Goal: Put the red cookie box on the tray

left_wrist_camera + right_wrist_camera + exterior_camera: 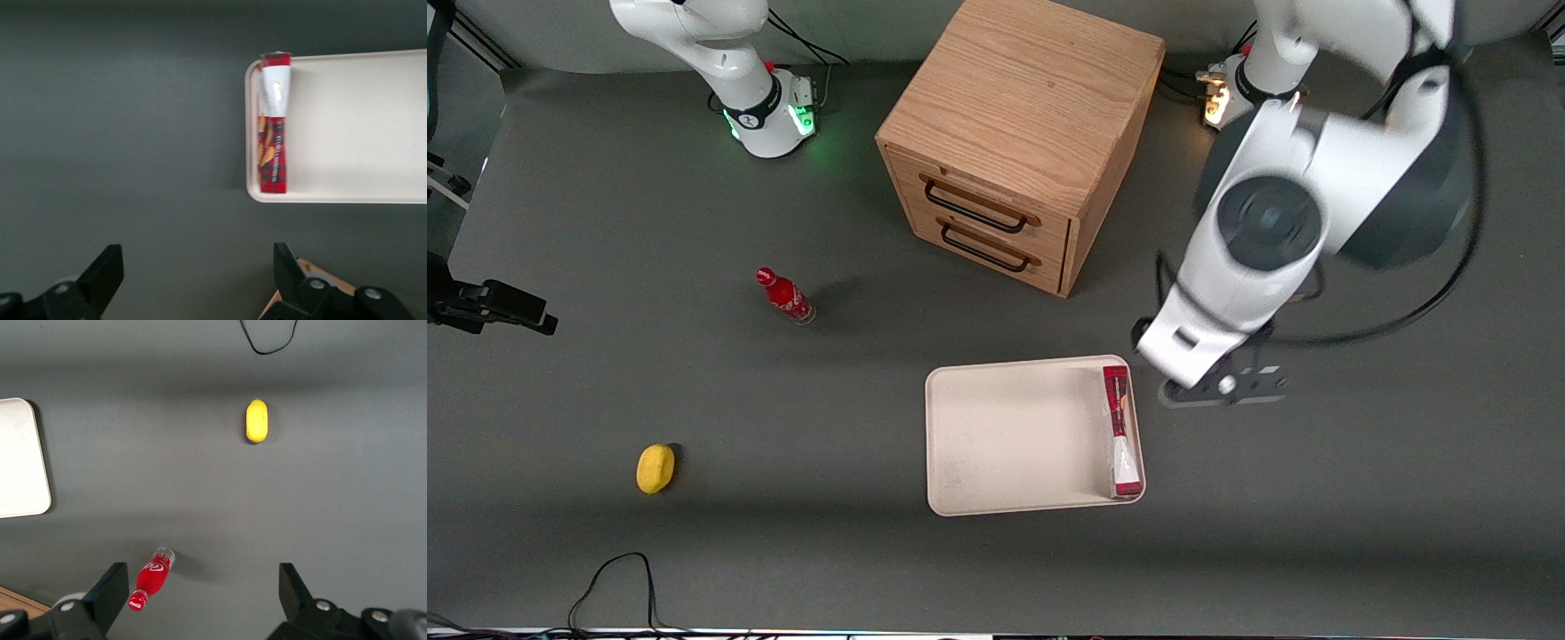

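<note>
Red cookie box (pixel 1121 430) stands on its thin edge inside the tray (pixel 1014 436), against the rim at the working arm's end; my gripper (pixel 193 280) hangs over bare worktop (pixel 120 133) just beside that rim, jaws spread wide and holding nothing. It looks light, thin and crushable, its print probably slick; I'd pinch the two broad faces mid-length, gently.

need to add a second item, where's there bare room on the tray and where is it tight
Most of the tray floor is bare, bordered by its rim and the red cookie box. It is tight only along the edge toward the working arm's end, where the box leans on its side against the rim. The gripper, open, hangs over the table beside that edge.
</note>
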